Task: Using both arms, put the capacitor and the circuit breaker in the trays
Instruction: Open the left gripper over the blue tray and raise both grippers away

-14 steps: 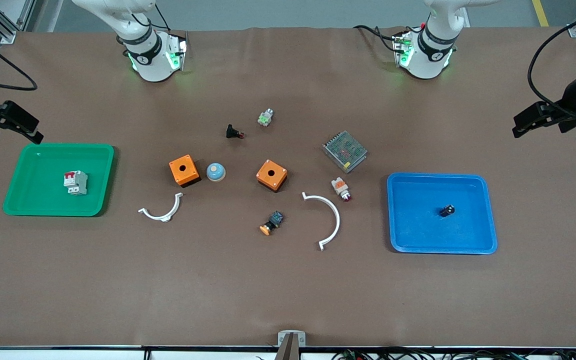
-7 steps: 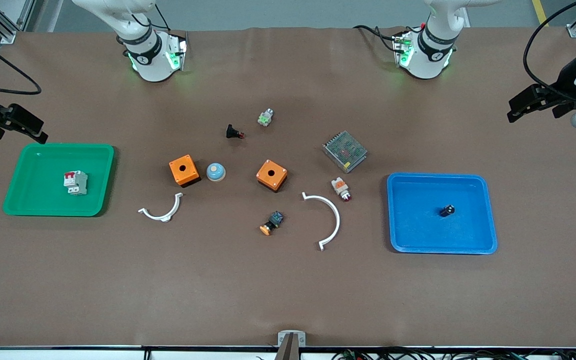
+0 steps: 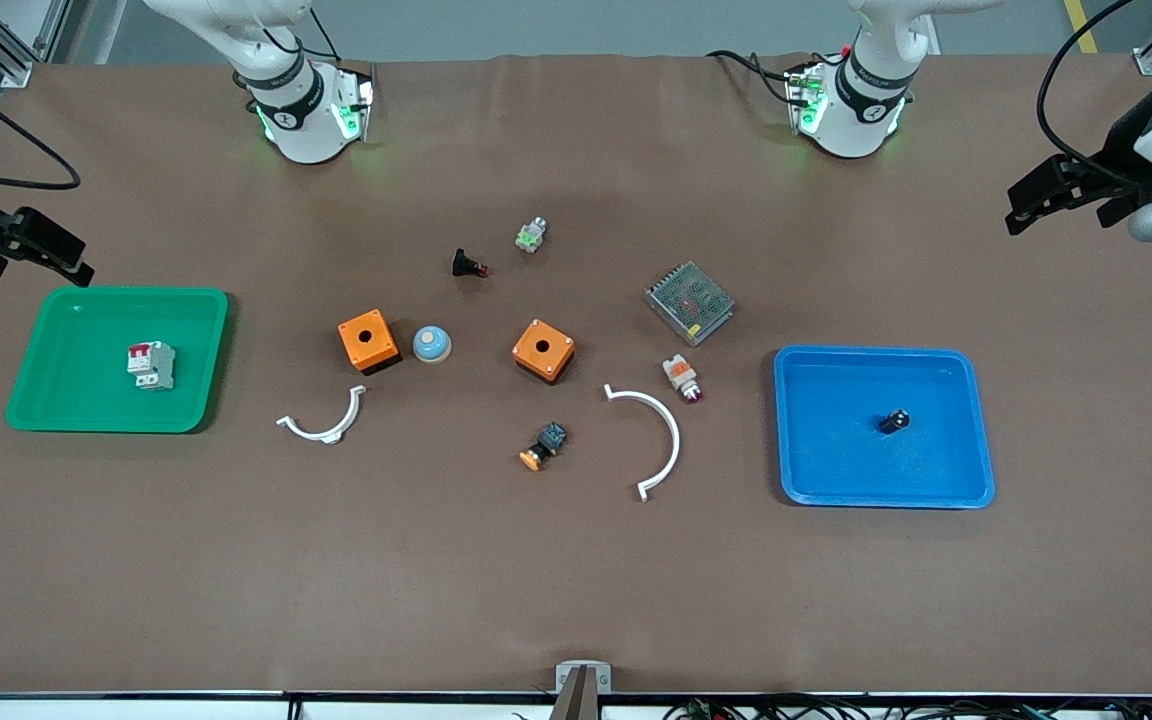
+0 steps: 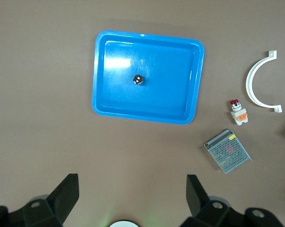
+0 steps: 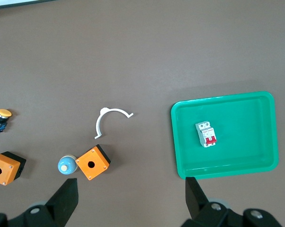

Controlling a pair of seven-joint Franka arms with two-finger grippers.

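2 placements look done: capacitor (image 3: 894, 421) lies in blue tray (image 3: 976, 420), circuit breaker (image 3: 151, 364) in green tray (image 3: 206, 350). Left pincer (image 3: 1041, 195) and right pincer (image 3: 31, 250) hang above bench edges, fingers apart, empty. Next move: likely just parking both arms.

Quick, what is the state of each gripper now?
Left gripper: open, holding nothing.
Right gripper: open, holding nothing.

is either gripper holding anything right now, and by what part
Nothing is held. The left gripper and right gripper are open; the capacitor and circuit breaker lie in their trays.
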